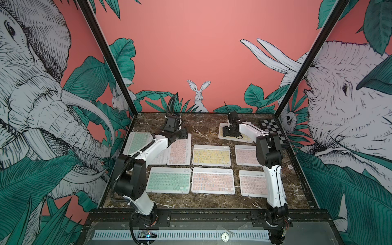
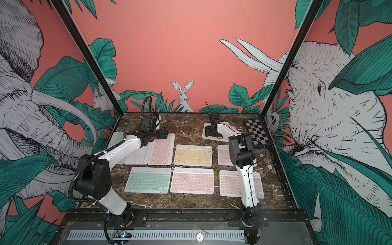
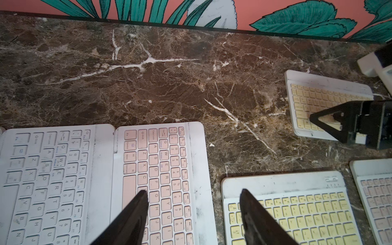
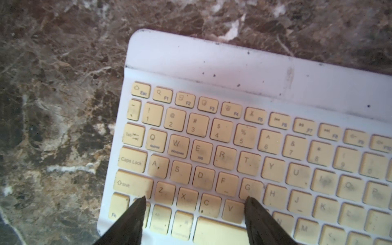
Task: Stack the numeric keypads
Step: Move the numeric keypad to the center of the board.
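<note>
Several keyboards lie flat and apart on the marble table (image 1: 207, 135), none on top of another. My left gripper (image 3: 194, 191) hangs open above a pink keyboard (image 3: 161, 169) at the back left (image 1: 179, 151). One fingertip is over its keys and the other over a yellow keyboard (image 3: 297, 212). Nothing sits between the fingers. My right gripper (image 4: 195, 199) is open, low over the left end of another yellow keyboard (image 4: 233, 137) at the back right (image 1: 222, 128). In both top views the arms hide parts of the keyboards beneath them.
A white keyboard (image 3: 48, 180) lies against the pink one, with a mint keyboard (image 1: 135, 142) beyond it. The front row holds a mint keyboard (image 1: 168, 179) and two pink ones (image 1: 212, 180) (image 1: 252, 182). A checkered board (image 1: 273, 129) sits at the back right corner. Walls close three sides.
</note>
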You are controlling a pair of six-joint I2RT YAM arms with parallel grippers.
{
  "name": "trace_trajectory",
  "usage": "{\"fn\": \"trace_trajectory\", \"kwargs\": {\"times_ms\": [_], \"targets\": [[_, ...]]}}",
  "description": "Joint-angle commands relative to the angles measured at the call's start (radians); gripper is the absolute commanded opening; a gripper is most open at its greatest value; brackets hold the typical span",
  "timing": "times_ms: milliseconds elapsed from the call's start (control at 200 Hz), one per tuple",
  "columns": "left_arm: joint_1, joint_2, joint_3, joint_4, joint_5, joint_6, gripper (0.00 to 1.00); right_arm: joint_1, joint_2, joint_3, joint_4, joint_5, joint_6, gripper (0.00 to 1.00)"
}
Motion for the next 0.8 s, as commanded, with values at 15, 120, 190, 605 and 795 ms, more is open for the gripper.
{"fn": "trace_trajectory", "kwargs": {"times_ms": [15, 120, 190, 605, 795], "targets": [[-0.008, 0.0, -0.011, 0.026, 0.005, -0.012, 0.7, 0.009, -0.009, -0.004, 0.004, 0.023, 0.011, 0.73], [-0.008, 0.008, -0.007, 0.036, 0.005, -0.011, 0.7, 0.008, -0.015, 0.031, -0.008, 0.04, 0.001, 0.74], [-0.008, 0.021, 0.012, 0.029, 0.013, -0.01, 0.7, 0.008, 0.001, 0.072, -0.028, 0.047, -0.011, 0.74], [-0.009, 0.049, 0.053, 0.021, 0.012, -0.021, 0.71, 0.0, 0.154, 0.317, -0.159, 0.05, -0.047, 0.76], [-0.009, 0.047, 0.048, 0.017, 0.01, -0.024, 0.71, 0.004, 0.176, 0.332, -0.163, -0.007, -0.033, 0.74]]}}
